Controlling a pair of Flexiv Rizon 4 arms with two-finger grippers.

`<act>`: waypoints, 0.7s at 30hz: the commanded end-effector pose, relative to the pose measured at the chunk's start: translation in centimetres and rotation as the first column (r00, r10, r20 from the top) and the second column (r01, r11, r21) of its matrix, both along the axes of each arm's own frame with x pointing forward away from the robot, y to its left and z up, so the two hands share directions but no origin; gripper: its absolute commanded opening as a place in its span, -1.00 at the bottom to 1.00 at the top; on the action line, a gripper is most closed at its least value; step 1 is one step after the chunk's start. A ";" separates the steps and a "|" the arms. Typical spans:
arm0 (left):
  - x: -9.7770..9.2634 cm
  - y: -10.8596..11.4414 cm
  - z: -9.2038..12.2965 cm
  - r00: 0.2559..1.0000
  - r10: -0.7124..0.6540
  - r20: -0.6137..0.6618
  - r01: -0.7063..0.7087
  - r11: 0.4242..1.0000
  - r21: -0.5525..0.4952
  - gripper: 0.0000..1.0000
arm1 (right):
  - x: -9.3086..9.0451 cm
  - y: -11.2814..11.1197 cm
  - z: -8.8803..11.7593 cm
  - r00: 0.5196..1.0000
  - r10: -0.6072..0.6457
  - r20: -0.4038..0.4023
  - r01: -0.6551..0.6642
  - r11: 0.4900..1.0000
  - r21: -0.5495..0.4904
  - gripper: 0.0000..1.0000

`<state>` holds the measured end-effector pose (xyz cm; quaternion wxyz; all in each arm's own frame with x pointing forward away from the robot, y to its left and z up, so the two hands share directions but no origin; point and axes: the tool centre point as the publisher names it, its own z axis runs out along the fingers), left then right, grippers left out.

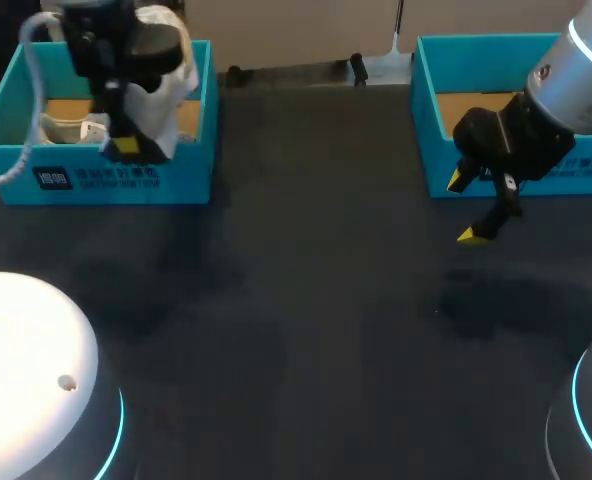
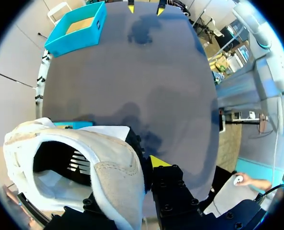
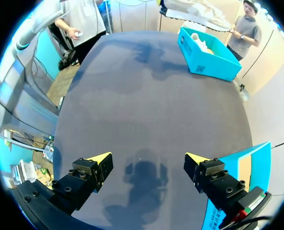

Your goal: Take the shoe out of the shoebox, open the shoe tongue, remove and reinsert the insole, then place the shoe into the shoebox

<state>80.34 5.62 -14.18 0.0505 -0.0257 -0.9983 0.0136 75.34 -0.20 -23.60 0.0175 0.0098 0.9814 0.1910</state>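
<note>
My left gripper (image 1: 126,146) hangs over the left teal shoebox (image 1: 106,180), shut on a white shoe (image 1: 166,85) that it holds above the box. In the left wrist view the shoe (image 2: 84,163) fills the space by the gripper (image 2: 149,165); its mouth gapes dark and one finger is hidden behind the shoe's side. A second white shoe (image 1: 68,128) lies inside the box. My right gripper (image 1: 466,208) hangs open and empty in front of the right teal shoebox (image 1: 516,170). In the right wrist view its fingers (image 3: 148,158) spread wide over bare table, with the left box (image 3: 211,57) far ahead.
The dark table (image 1: 306,320) stretches between the two boxes. The right box (image 2: 77,28) shows a brown cardboard floor. A white cable (image 1: 16,165) loops from my left arm over the left box's front corner.
</note>
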 end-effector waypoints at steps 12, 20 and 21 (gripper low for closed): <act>8.4 13.5 -1.2 0.999 -0.037 0.030 0.037 0.999 -0.003 -1.00 | 0.0 0.0 -0.1 1.000 -0.001 0.001 0.001 1.000 -0.003 1.00; 11.7 17.6 -2.2 0.995 -0.076 0.067 0.075 0.997 0.014 -1.00 | 0.0 0.0 -0.1 1.000 -0.001 0.001 0.001 1.000 -0.003 1.00; 12.2 18.0 -2.5 0.995 -0.077 0.065 0.076 0.997 0.019 -1.00 | 0.0 0.0 -0.1 1.000 -0.001 0.001 0.001 1.000 -0.003 1.00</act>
